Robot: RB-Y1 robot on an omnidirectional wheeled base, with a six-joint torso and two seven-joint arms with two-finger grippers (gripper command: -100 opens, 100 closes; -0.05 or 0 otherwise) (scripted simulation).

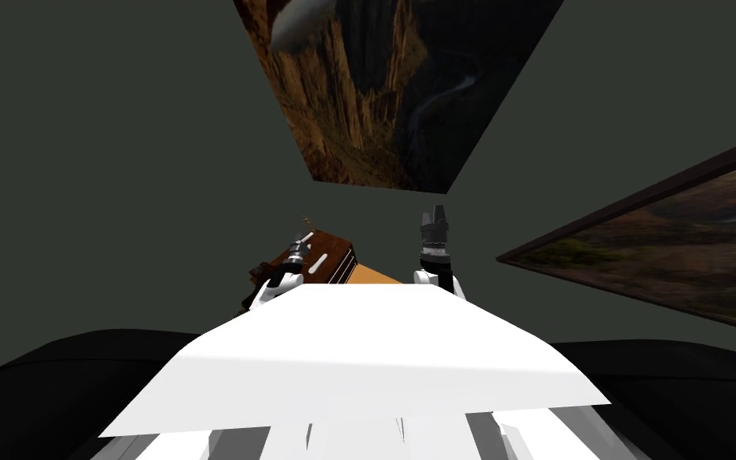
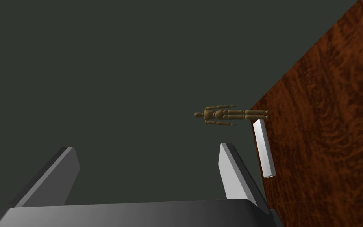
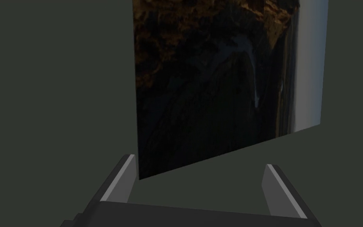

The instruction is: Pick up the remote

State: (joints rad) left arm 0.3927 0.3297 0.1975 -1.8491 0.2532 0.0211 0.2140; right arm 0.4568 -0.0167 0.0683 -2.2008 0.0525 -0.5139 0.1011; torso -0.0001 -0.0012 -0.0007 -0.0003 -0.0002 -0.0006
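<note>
The left tool [image 2: 146, 148] hung wide open and empty; the remote [image 2: 264, 148] lay flat on the counter [image 2: 334, 118] just outside one finger [image 2: 234, 173] — closing there would likely catch nothing, or knock it into the figure [image 2: 224, 114] at its end. The right tool [image 3: 199, 160] gaped empty too.

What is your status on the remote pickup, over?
Left gripper open, empty. Right gripper open, empty. White remote flat on brown wooden top, beside left gripper, ungrasped. Small wooden figure stands near its far end.
</note>
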